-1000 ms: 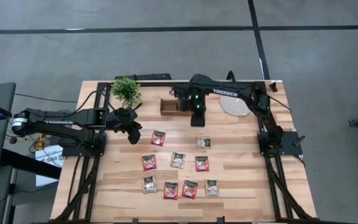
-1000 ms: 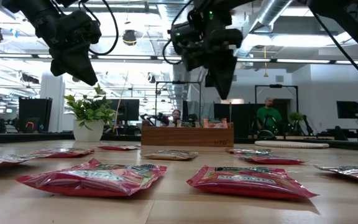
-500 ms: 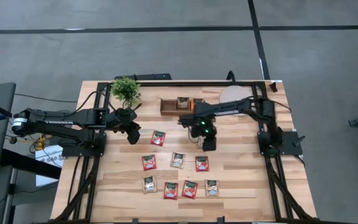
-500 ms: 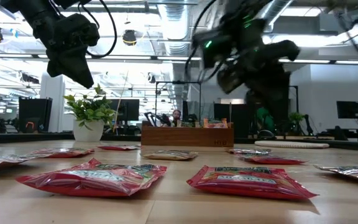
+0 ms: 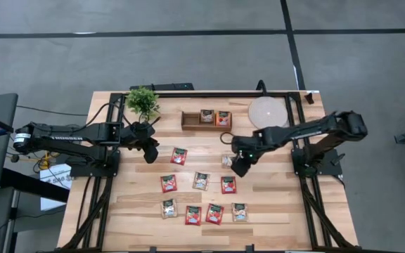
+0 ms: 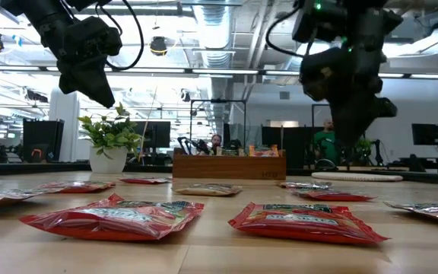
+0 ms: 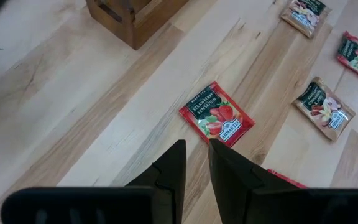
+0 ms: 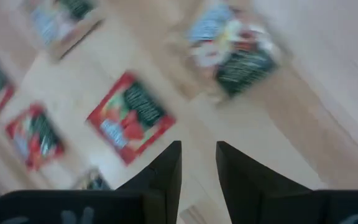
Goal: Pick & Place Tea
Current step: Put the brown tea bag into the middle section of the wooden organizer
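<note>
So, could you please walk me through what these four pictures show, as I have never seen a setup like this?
Two dark robot arms work at a wooden table. One picture looks straight down, one looks level across the tabletop, and two come from cameras on the arms' wrists. Flat tea sachets lie scattered on the table, most red, some pale. Two more sit in a wooden box at the back, between a potted plant and a pale round disc. The left gripper waits near the plant, its fingers a narrow gap apart, holding nothing. The right gripper hangs above the sachets, fingers slightly apart, also empty.
</note>
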Controlling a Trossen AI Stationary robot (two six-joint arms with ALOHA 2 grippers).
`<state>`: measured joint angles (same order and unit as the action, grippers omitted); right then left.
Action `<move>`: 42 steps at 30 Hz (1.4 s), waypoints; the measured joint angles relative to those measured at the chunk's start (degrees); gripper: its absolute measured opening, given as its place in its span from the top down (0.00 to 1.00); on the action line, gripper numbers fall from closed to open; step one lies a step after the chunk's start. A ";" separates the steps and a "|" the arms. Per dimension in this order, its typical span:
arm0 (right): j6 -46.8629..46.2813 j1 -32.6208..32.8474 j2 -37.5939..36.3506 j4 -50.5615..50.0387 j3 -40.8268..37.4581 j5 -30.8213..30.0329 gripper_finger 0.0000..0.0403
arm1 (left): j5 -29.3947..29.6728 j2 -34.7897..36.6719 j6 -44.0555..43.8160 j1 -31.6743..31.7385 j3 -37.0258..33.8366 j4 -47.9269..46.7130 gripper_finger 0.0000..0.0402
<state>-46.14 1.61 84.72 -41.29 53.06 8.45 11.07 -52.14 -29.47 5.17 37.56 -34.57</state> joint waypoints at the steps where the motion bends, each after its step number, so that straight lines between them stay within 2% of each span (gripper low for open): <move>1: -3.14 -0.05 -0.17 -0.16 -0.53 -1.15 0.77 | 0.00 0.00 0.02 -0.01 0.00 -0.02 0.85; 7: -14.75 -0.73 1.15 3.11 -1.04 -5.42 0.77 | 0.00 0.00 0.07 0.00 0.00 0.03 0.85; 10: -18.58 -0.94 2.57 8.03 -0.79 -5.64 0.77 | 0.00 0.00 0.07 -0.01 0.00 0.04 0.85; 15: -22.77 -0.87 6.56 6.72 -1.00 -5.05 0.77 | 0.00 0.02 0.08 0.00 0.00 0.25 0.85; 19: -22.92 -0.87 9.61 9.12 -0.96 -3.12 0.77 | 0.00 0.02 0.09 0.00 0.02 0.19 0.85; 26: -22.64 -0.90 13.00 10.89 -0.51 -3.22 0.77 | -0.01 0.00 0.37 -0.02 0.02 0.28 0.85; 42: -17.28 -0.85 12.46 8.48 1.54 -3.95 0.77 | 0.02 0.02 0.45 0.00 0.02 0.59 0.85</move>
<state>-63.42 0.75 97.18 -32.81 54.60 4.49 11.09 -52.12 -29.02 5.17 37.58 -33.97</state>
